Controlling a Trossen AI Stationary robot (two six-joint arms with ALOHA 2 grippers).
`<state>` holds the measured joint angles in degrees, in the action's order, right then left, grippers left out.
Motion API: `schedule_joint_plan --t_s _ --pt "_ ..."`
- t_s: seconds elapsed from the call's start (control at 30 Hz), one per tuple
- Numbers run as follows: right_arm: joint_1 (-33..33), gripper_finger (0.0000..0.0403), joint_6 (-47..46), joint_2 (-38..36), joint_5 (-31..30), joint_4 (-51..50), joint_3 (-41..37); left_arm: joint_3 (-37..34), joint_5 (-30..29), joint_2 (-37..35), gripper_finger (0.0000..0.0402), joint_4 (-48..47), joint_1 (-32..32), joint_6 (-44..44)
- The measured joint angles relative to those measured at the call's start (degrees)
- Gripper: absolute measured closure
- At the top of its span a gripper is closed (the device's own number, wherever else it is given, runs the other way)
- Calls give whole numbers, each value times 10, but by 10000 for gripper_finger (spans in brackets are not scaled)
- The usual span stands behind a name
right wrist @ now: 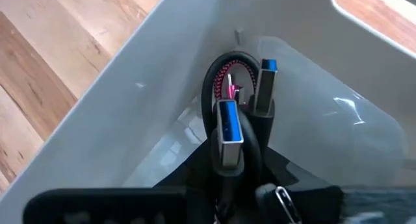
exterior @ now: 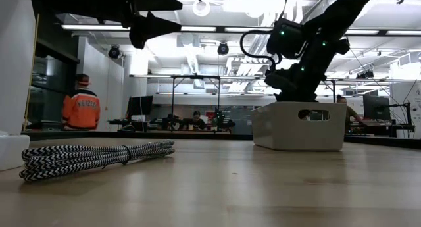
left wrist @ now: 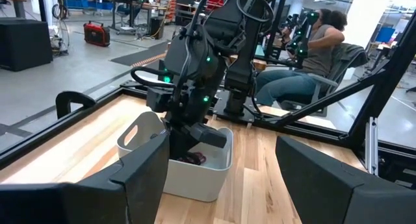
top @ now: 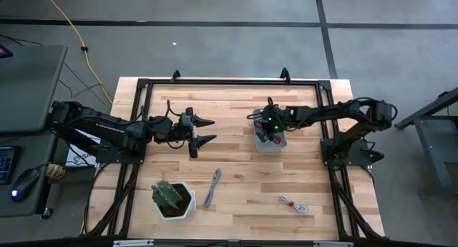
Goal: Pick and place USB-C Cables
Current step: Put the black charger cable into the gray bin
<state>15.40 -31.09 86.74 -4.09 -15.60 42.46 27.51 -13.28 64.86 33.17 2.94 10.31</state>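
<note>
The pale tray (top: 276, 146) stands right of the table's middle. My right gripper (top: 270, 132) reaches down into it, shut on the black cable (right wrist: 229, 130). A dark red cable (right wrist: 224, 74) shows inside the black loop, and I cannot tell whether it lies loose in the tray. The grey braided cable (top: 212, 187) lies flat near the near edge and is close by in the low view (exterior: 92, 158). The whitish-and-red cable (top: 295, 204) lies flat to its right. My left gripper (top: 207, 131) hovers open above the table, left of the tray. My right gripper comes at the black cable from above, pointing down into the tray. The bundle runs out from between the fingers, along them, with its looped end (right wrist: 224, 58) toward the tray floor and its two blue plugs (right wrist: 227, 123) beside the fingers. My own fingers hide the place of contact.
A white pot with a green plant (top: 173, 198) stands near the near-left corner, close to the grey cable. A black frame rail (top: 229, 81) runs around the table. A yellow cord (top: 68, 25) lies on the floor beyond the left arm. People sit in the room behind.
</note>
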Motion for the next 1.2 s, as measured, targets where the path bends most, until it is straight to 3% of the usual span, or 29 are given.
schedule_joint_plan --t_s 0.43,1.2 --pt "0 344 15 0 -2 1 0 0 0 0 138 0 0 0" --pt "0 337 15 0 -80 0 -1 0 0 0 138 0 0 0"
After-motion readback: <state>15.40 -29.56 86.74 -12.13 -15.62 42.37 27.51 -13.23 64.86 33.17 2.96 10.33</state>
